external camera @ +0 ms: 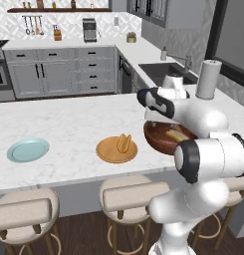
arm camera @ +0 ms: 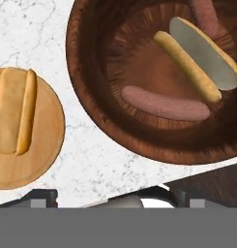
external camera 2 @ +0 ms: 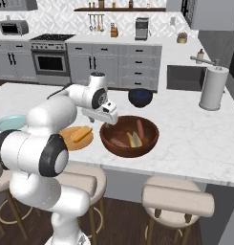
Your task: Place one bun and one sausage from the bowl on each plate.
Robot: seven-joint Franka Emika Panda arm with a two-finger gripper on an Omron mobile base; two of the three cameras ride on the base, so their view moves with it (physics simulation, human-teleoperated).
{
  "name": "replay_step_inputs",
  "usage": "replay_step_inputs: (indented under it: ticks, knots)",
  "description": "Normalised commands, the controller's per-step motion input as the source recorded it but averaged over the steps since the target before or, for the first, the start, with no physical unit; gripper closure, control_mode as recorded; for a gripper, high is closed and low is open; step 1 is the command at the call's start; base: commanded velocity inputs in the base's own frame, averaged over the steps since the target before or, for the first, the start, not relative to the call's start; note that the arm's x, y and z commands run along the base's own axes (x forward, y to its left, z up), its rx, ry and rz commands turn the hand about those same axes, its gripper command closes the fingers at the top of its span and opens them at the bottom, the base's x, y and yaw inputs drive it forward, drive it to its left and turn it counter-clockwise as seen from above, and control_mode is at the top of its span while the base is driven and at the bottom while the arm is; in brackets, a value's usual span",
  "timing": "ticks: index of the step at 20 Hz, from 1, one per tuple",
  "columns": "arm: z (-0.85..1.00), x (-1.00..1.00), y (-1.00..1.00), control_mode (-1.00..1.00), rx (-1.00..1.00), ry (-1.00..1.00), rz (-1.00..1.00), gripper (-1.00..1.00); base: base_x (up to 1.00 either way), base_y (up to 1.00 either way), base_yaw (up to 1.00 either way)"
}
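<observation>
The claw hangs over the counter between the orange plate and the bowl, holding nothing, fingers apart, a sausage just ahead.

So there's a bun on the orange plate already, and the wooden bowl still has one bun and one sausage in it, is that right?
Not quite. The bun does lie on the orange plate, and the bowl holds one more bun, but the hand view shows two sausages in the bowl, not one.
</observation>
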Motion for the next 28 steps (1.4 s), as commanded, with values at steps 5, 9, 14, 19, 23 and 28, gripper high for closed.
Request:
replay_step_inputs:
  ticks: [5, 9, 14, 19, 23, 28]
  knots:
    - [-0.11, -0.18, -1.0, -1.0, 0.04, 0.15, 0.0, -1.0, 0.0, 0.0, 0.0]
    - [-0.09, 0.25, -1.0, -1.0, 0.02, 0.19, 0.11, -1.0, 0.0, 0.0, 0.0]
    - [-0.39, 0.48, -0.53, -1.0, -0.11, 0.03, 0.13, -1.0, 0.0, 0.0, 0.0]
    - [-0.6, 0.34, 0.0, -1.0, -0.12, 0.0, 0.0, -1.0, 0.0, 0.0, 0.0]
    - [-0.29, 0.36, -0.11, -1.0, 0.0, 0.0, 0.0, -1.0, 0.0, 0.0, 0.0]
    - [-0.34, 0.29, -0.24, -1.0, -0.01, 0.01, 0.02, -1.0, 0.0, 0.0, 0.0]
